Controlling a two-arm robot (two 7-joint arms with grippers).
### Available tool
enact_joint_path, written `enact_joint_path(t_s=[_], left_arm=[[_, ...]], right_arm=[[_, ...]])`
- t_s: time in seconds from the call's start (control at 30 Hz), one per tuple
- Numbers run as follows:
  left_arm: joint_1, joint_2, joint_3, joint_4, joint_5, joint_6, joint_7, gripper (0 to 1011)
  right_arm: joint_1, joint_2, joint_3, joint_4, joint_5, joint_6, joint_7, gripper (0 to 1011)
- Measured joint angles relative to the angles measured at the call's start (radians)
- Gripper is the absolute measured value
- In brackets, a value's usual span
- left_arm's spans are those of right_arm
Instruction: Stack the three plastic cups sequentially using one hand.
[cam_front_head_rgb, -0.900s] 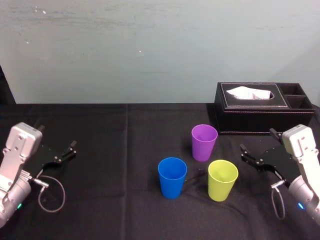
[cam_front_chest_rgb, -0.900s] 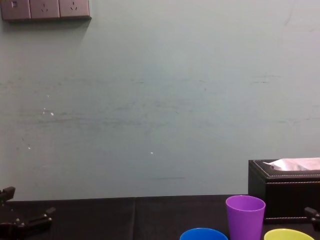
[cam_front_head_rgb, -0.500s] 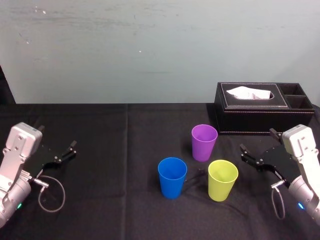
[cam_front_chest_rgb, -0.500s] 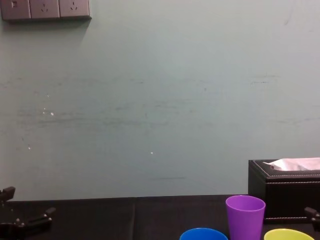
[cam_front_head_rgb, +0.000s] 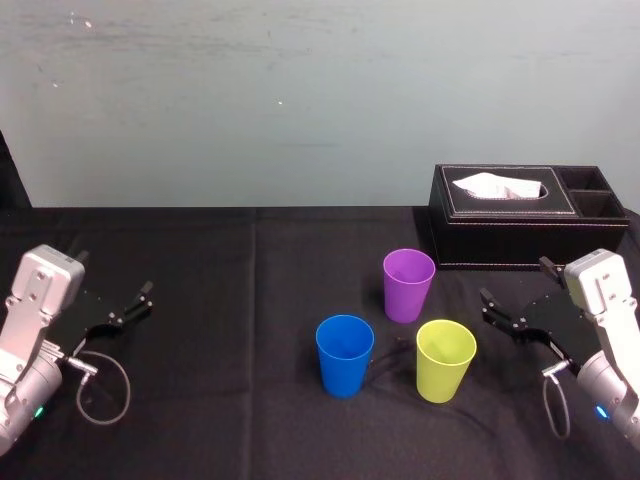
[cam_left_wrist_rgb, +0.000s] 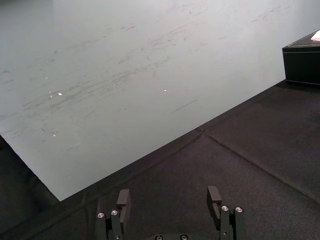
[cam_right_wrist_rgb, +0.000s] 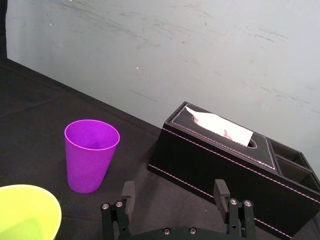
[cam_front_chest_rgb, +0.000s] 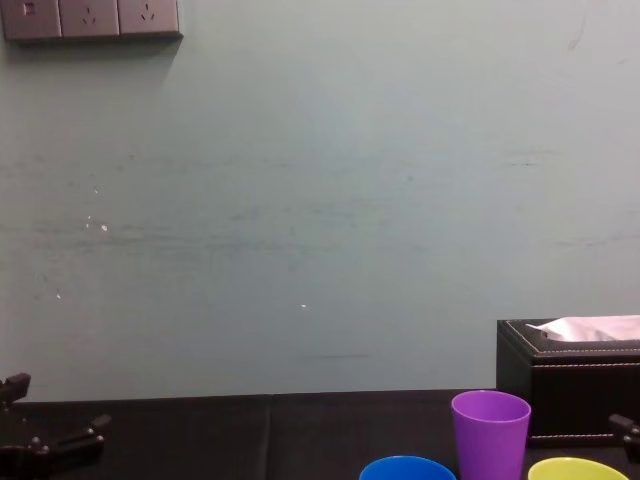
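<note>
Three cups stand upright and apart on the black tablecloth. The purple cup (cam_front_head_rgb: 409, 285) is farthest back, the blue cup (cam_front_head_rgb: 345, 355) sits front left of it, and the yellow-green cup (cam_front_head_rgb: 445, 360) front right. My right gripper (cam_front_head_rgb: 515, 282) hovers open just right of the yellow-green cup, holding nothing. In the right wrist view its gripper (cam_right_wrist_rgb: 174, 192) faces the tissue box, with the purple cup (cam_right_wrist_rgb: 91, 155) to the left and the yellow-green cup's rim (cam_right_wrist_rgb: 25, 212) beside it. The chest view catches the purple cup (cam_front_chest_rgb: 490, 430) and the rims of the blue cup (cam_front_chest_rgb: 405, 468) and yellow-green cup (cam_front_chest_rgb: 580, 468). My left gripper (cam_front_head_rgb: 113, 275) hovers open at the far left.
A black leather tissue box (cam_front_head_rgb: 525, 215) stands behind the right gripper, close to the purple cup, also seen as the tissue box (cam_right_wrist_rgb: 225, 165) in the right wrist view. A pale wall (cam_front_head_rgb: 300, 100) closes off the table's back. Bare cloth lies between the left gripper and the cups.
</note>
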Motion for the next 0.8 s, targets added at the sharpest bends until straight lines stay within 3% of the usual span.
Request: enact_joint_path(t_s=[0.8], left_arm=[[0.000, 0.000, 0.000, 0.000, 0.000, 0.000, 0.000, 1000]], right_arm=[[0.000, 0.000, 0.000, 0.000, 0.000, 0.000, 0.000, 1002]])
